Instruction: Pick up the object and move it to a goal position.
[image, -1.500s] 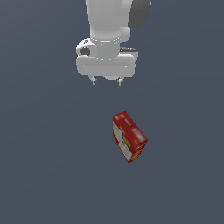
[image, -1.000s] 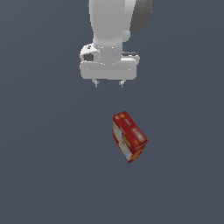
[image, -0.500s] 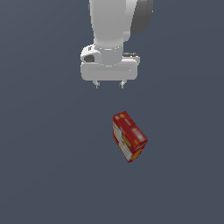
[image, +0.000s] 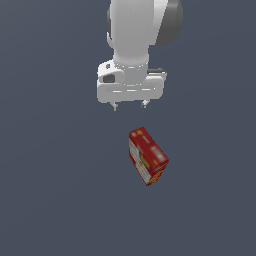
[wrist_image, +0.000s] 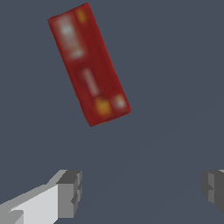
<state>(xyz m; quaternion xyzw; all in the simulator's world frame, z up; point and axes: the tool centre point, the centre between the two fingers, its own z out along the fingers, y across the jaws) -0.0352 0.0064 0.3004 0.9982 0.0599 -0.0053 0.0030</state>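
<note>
The object (image: 148, 156) is a red box with yellow-orange pictures and pale label patches, standing on the dark grey floor, turned at an angle. My gripper (image: 130, 105) hangs above and behind it, a little toward the exterior view's left, not touching it. Its two short fingertips (image: 115, 106) are spread wide with nothing between them. In the wrist view the object (wrist_image: 89, 64) shows as a long red rectangle lying slanted, well clear of my gripper (wrist_image: 140, 190), whose grey pads (wrist_image: 70, 194) stand far apart.
A plain dark grey surface (image: 55, 190) spreads all around the box. The white arm (image: 137, 35) rises from the gripper to the upper edge of the exterior view.
The gripper has shifted toward the exterior view's right and slightly nearer the box, and its wrist has turned a little. The box has stayed in place.
</note>
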